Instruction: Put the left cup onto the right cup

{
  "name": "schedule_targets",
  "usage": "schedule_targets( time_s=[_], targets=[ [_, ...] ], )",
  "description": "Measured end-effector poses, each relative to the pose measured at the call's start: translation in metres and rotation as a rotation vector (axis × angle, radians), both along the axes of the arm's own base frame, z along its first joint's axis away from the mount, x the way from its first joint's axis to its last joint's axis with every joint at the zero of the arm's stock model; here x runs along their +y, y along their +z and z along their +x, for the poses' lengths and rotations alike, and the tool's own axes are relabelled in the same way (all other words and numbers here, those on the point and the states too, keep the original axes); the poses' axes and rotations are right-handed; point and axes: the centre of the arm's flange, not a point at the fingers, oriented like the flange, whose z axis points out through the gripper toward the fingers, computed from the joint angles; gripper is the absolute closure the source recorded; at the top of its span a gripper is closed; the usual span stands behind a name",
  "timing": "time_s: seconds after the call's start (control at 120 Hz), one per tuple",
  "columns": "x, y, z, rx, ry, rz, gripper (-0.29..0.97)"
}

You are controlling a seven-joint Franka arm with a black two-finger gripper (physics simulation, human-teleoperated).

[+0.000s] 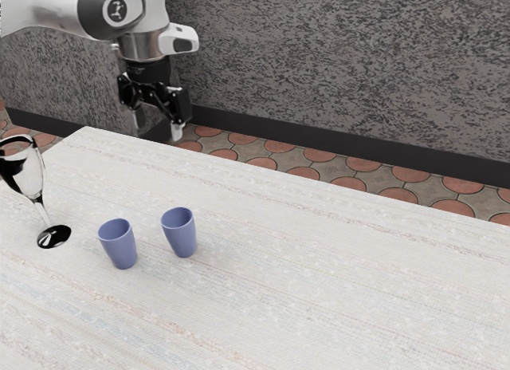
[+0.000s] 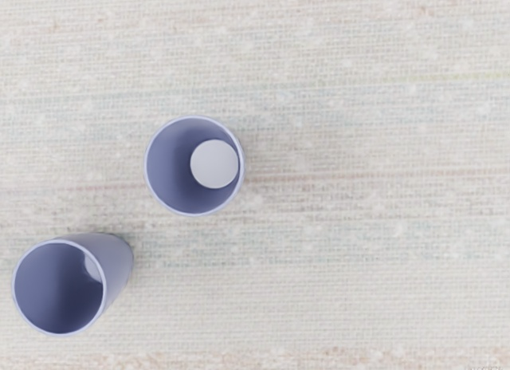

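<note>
Two blue-violet cups stand upright and a little apart on the pale table [image 1: 319, 258]. In the exterior view the left cup [image 1: 117, 242] is slightly nearer the front than the right cup [image 1: 178, 230]. My gripper [image 1: 158, 127] hangs high above the table's far edge, well behind and above both cups, open with nothing between its fingers. The wrist view looks down into both cups: one cup [image 2: 194, 166] sits almost straight below, the other cup [image 2: 68, 282] lies further off. I cannot tell which of these two is the left cup.
A wine glass [image 1: 24, 186] with a black foot leans at the table's left edge, close to the left cup. Behind the table are a tiled floor [image 1: 358, 175] and a rough grey wall [image 1: 358, 59].
</note>
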Motion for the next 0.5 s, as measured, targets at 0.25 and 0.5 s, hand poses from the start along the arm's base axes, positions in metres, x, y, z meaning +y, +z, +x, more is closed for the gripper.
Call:
schedule_targets(
  time_s=[0.25, 0.5],
  targets=[
    [-0.006, 0.0, 0.0, -0.003, -0.014, 0.002, 0.0],
    [0.003, -0.018, 0.002, 0.018, 0.003, 0.002, 0.0]
  ],
)
